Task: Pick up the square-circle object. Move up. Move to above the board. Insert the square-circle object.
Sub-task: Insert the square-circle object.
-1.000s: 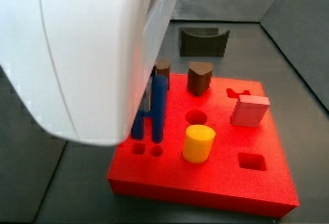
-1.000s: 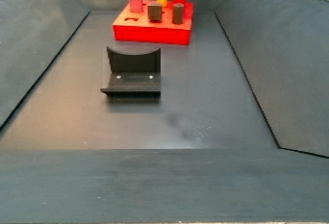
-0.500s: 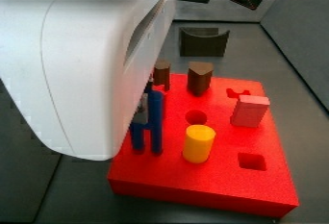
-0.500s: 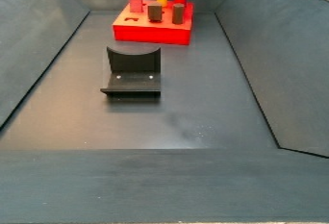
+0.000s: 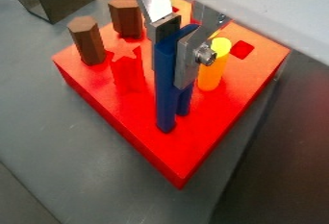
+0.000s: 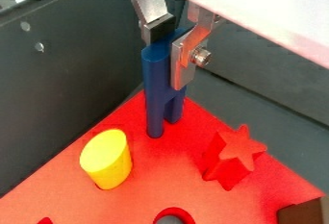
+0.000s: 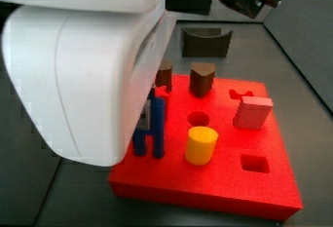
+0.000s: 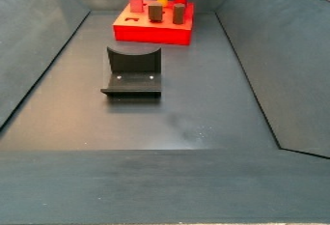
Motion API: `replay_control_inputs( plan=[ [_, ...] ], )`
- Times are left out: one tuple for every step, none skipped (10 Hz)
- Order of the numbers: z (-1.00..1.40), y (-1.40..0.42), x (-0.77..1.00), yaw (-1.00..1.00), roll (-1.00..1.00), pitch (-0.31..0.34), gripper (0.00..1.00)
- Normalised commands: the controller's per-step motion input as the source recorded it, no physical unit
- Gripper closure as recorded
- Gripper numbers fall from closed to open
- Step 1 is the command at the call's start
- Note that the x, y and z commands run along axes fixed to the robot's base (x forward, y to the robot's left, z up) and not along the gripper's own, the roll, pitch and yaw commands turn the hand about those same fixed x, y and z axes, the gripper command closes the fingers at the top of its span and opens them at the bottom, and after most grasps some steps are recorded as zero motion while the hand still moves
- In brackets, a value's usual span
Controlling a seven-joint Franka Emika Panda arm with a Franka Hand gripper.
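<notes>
The square-circle object (image 5: 167,88) is a tall blue two-legged piece. It stands upright with its lower ends in the red board (image 5: 218,122) near one corner. My gripper (image 5: 178,62) is shut on its top, one silver finger on each side. Both wrist views show this; in a wrist view the gripper (image 6: 170,64) holds the blue piece (image 6: 160,98) with its legs in the board (image 6: 161,175). In a side view the blue piece (image 7: 154,124) stands on the board (image 7: 235,187), and the arm's white housing hides the fingers.
On the board stand a yellow cylinder (image 7: 200,145), two brown pegs (image 7: 202,78), a red star (image 6: 232,156) and a pink block (image 7: 252,112). A round hole (image 7: 200,119) and a square hole (image 7: 256,162) are open. The fixture (image 8: 133,70) stands on the floor before the board (image 8: 154,34).
The arm and the blue piece have come down; the piece's legs now sit lower in the board over the two small round holes.
</notes>
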Motion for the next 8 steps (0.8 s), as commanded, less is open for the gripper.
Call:
replay_control_inputs(
  plan=[
    [-0.29, 0.0, 0.25, -0.09, -0.12, -0.11, 1.0],
    [-0.31, 0.0, 0.12, -0.04, -0.07, -0.066, 1.0],
    [-0.54, 0.0, 0.05, -0.05, -0.02, -0.051, 1.0],
    [-0.73, -0.03, 0.08, -0.07, 0.0, -0.011, 1.0],
    [-0.64, -0.02, 0.16, -0.07, 0.0, 0.0, 1.0],
    [-0.24, 0.0, 0.09, -0.01, -0.04, -0.141, 1.0],
    [-0.1, 0.11, -0.13, -0.01, 0.1, 0.05, 1.0],
    [0.0, 0.0, 0.0, 0.0, 0.0, 0.0, 1.0]
  ],
)
